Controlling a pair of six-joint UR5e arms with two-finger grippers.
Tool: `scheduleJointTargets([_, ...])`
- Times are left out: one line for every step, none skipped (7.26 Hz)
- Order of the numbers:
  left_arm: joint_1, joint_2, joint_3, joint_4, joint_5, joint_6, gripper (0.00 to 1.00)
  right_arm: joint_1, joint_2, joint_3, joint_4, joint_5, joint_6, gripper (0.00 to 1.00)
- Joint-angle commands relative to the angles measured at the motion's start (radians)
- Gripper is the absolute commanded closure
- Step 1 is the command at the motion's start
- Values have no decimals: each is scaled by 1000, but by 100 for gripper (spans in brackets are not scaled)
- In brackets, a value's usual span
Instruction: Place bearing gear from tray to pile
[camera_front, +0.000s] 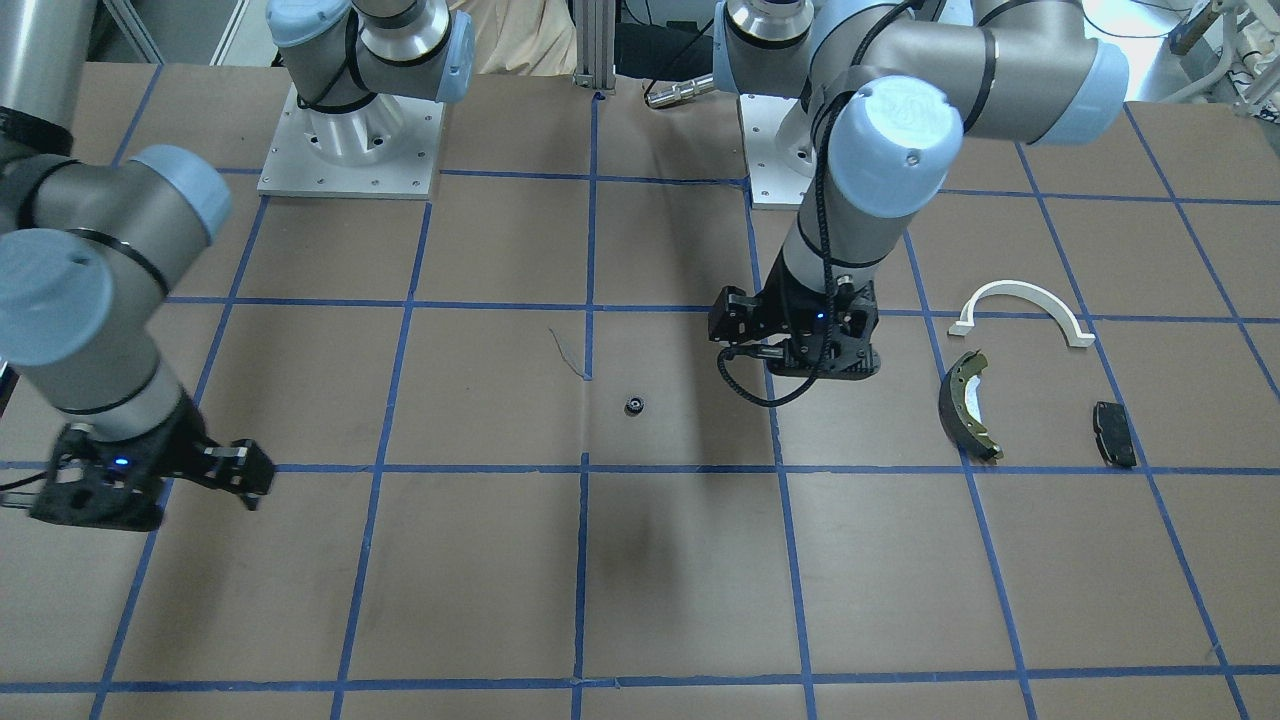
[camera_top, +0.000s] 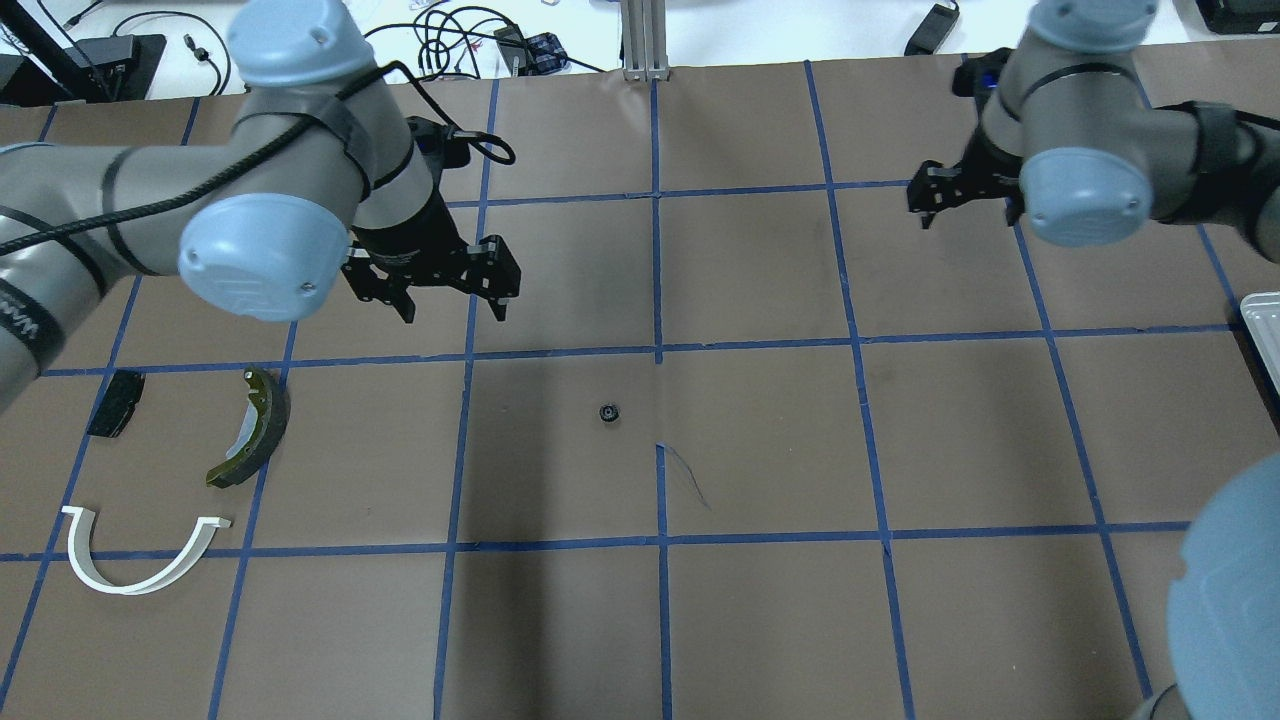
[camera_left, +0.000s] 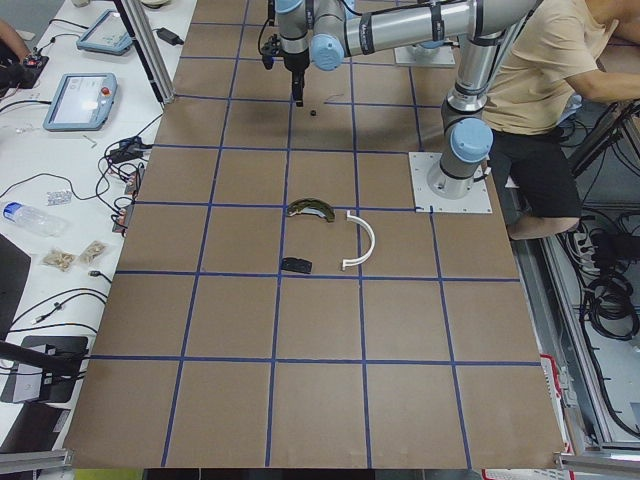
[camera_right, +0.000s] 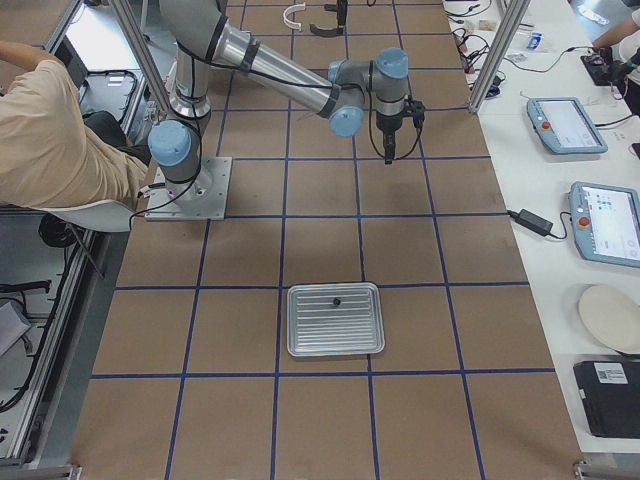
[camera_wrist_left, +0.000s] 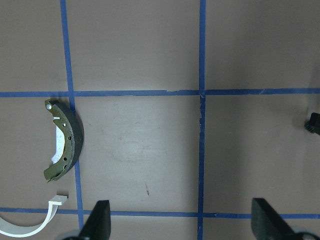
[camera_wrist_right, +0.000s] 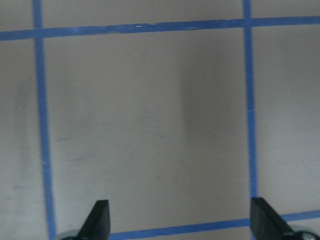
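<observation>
Bearing gear (camera_top: 608, 412): on counter (camera_top: 760, 450), well apart from pile (camera_top: 262, 420). Left gripper (camera_top: 455, 305), right gripper (camera_wrist_right: 180, 220): fingers spread, empty. Left gripper hangs near pile.

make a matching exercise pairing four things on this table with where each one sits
Things:
1. curved olive-grey brake shoe
2. white plastic arch
3. small black round bearing gear
4. shallow shiny silver metal tray

Places:
A. alone near the middle of the brown table
B. at the table's end on the robot's right
C. between the small black rectangular pad and the bearing gear
D. on the robot's left, nearest the robot's own edge

Pairs: 1-C, 2-D, 3-A, 4-B
</observation>
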Motion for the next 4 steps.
scheduleJointTargets([-91,-89,-53,153,-6,-18,0,-253,-34,5,31,-12,-279,2])
scheduleJointTargets([-112,-117,-74,192,-35,-45,0,-368,-36,8,31,-7,-411,3])
scheduleJointTargets([-116,-141,-80,192,-73,-51,2,-483,-33,38,29,28,-538,3])
scheduleJointTargets([-120,-163,-88,203,-73,-51,2,-569,-24,73,14,37,-682,3])
